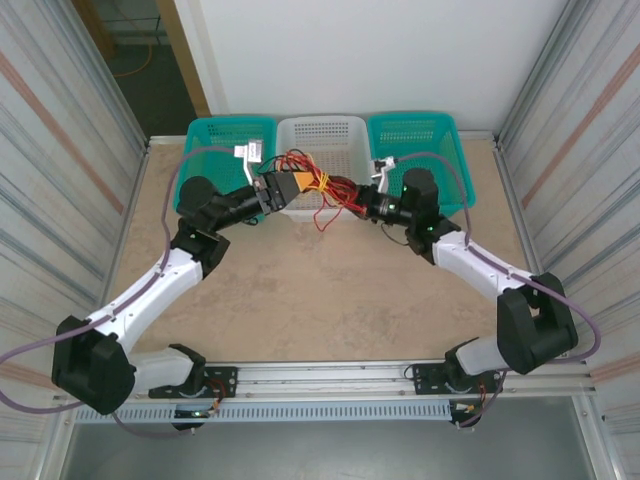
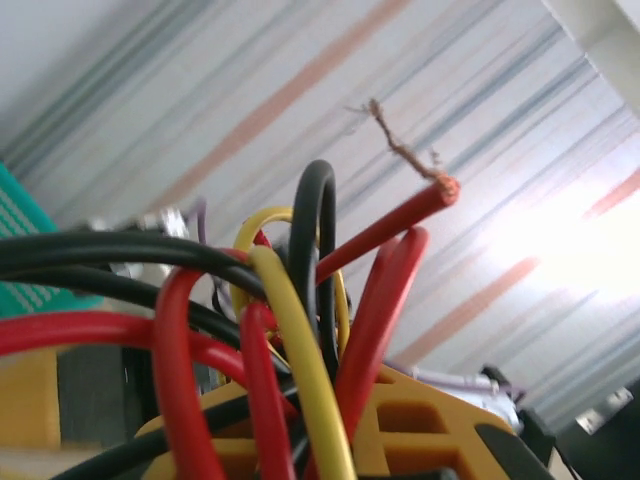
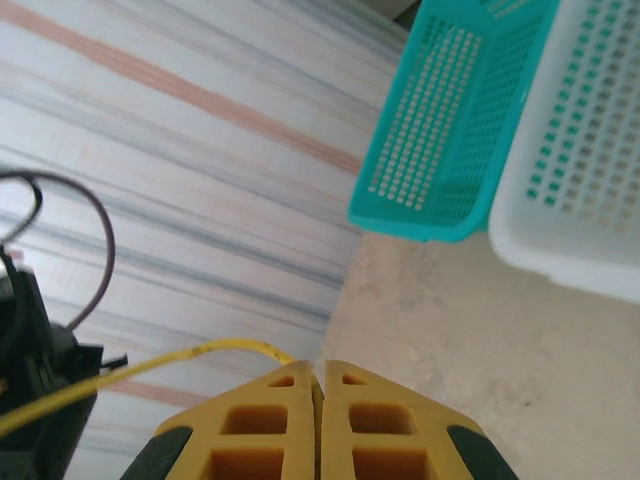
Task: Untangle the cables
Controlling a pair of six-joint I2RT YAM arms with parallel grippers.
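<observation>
Red, black and yellow cables hang tangled above the white basket, strung between my pincers. My left pincer is clamped on the cables. My right pincer is pressed together on a yellow strand. Teal baskets flank the white one at the bench's far edge.

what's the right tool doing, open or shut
Shut. In the right wrist view the right tool has its yellow fingers pressed together, with a thin yellow cable pinched at the tips.
</observation>
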